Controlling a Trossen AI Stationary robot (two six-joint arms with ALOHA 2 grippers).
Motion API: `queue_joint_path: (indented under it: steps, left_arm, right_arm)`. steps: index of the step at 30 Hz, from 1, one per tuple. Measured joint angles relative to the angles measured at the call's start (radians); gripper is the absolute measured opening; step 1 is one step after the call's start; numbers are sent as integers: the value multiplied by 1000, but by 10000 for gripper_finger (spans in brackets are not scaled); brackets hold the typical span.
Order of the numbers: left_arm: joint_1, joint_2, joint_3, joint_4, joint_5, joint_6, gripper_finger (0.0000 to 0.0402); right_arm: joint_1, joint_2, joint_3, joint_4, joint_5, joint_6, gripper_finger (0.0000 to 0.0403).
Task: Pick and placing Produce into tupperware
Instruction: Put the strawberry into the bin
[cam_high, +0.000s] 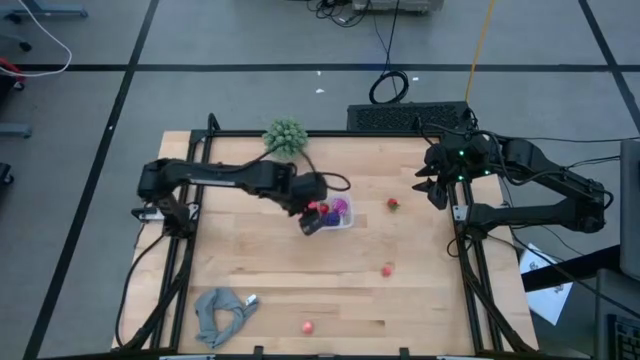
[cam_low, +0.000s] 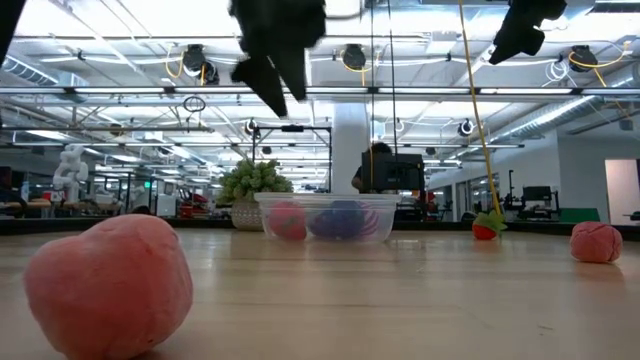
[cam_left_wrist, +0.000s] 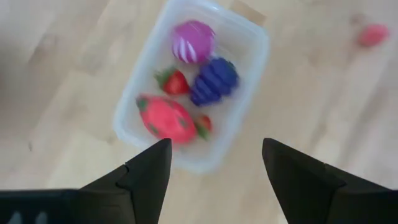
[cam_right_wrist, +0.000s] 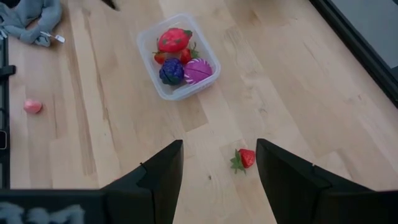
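Tupperware sits mid-tabletop, far of centre, holding five pieces: pink dragonfruit, purple grapes, magenta onion, two small strawberries. Left pincer hangs right above it, jaws apart, empty; looks like a drop just completed. Right pincer open, parked over the right edge. Next: fetch a loose piece, probably the strawberry right of the tub; two pink pieces lie nearer.
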Motion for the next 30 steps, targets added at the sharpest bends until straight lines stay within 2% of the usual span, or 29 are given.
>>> queue_joint_path:
  steps: [4,10,14,18,24,30]
  left_arm:
    - [-79,-61,0,-40,-31,-88,258]
    - [-194,-102,2,-160,-209,-175,257]
    - [-214,-115,-1,-378,-325,-238,257]
    - [-179,-139,0,-556,-450,-276,257]
    - [-90,-220,-20,-525,-433,-172,257]
    - [-36,-326,-98,-525,-426,-173,257]
  right_arm:
    - [0,0,-1,1,-2,-2,193]
    - [44,4,-67,20,-2,-37,193]
    - [79,36,-168,25,-3,-34,193]
    - [81,90,-271,78,-1,-35,193]
    - [63,240,-349,181,1,-25,193]
    - [32,383,-350,292,2,-29,193]
